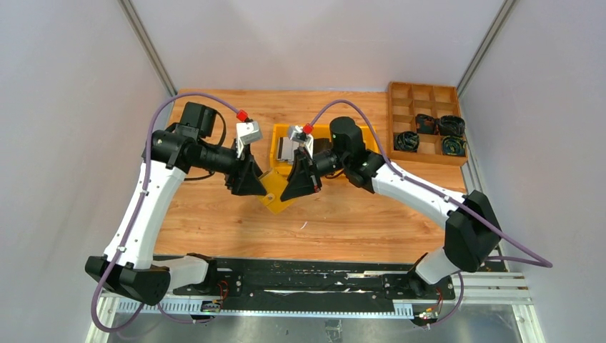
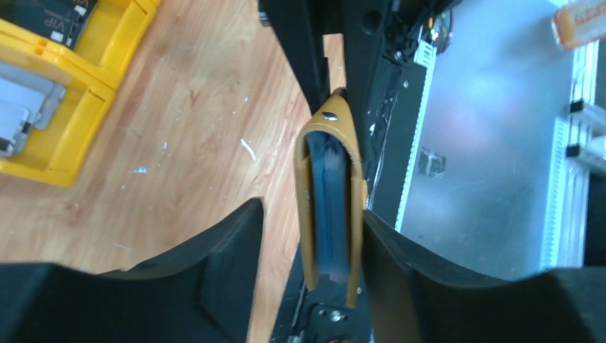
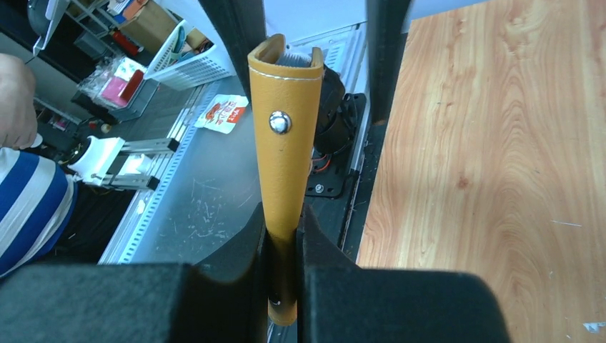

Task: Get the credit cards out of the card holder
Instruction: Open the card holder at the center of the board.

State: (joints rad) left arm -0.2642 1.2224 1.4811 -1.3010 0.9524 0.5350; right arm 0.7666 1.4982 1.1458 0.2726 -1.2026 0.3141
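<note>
Your right pincer (image 3: 284, 275) clamps the card holder (image 3: 286, 157). Your left pincer (image 2: 311, 214) straddles it, parted; next, pinch the cards (image 2: 331, 207).

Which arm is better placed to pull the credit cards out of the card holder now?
Left, probably. The right end effector is shut on the card holder, steadying it. The left end effector is open around it, and the credit cards show edge-on in the left wrist view.
</note>
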